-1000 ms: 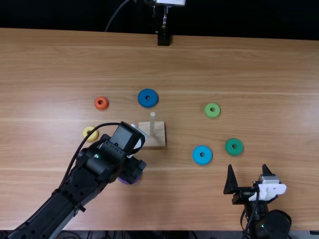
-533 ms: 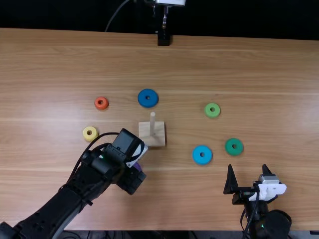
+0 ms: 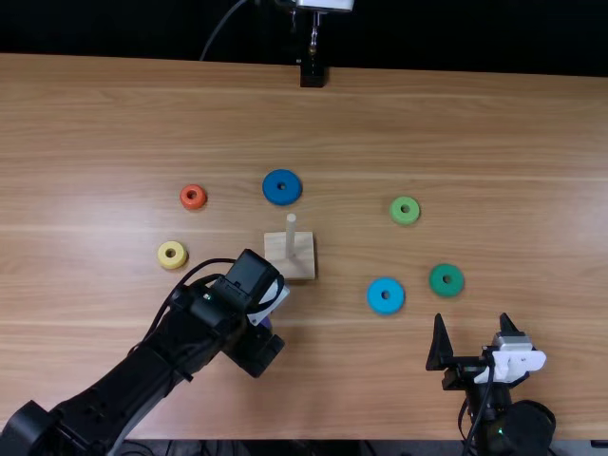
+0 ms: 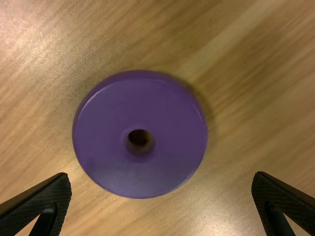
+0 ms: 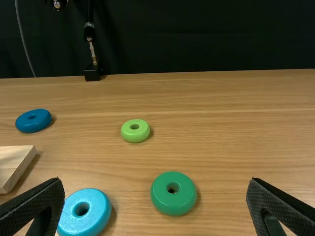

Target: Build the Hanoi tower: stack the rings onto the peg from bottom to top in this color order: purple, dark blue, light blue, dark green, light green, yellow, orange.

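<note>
Purple ring (image 4: 140, 115), one, round, no long axis: flat on the surface (image 3: 427, 123), bore (image 4: 140, 139) upward, on the near side of the peg base (image 3: 303, 267). You have it ahead of the left arm's (image 3: 176, 347) jaws, roughly centred on their gap; they stand open, empty, the nearer pair.

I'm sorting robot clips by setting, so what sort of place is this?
Likely a robotics lab or test bench: a black arm over a wooden table, a peg base and a dark backdrop behind.
</note>
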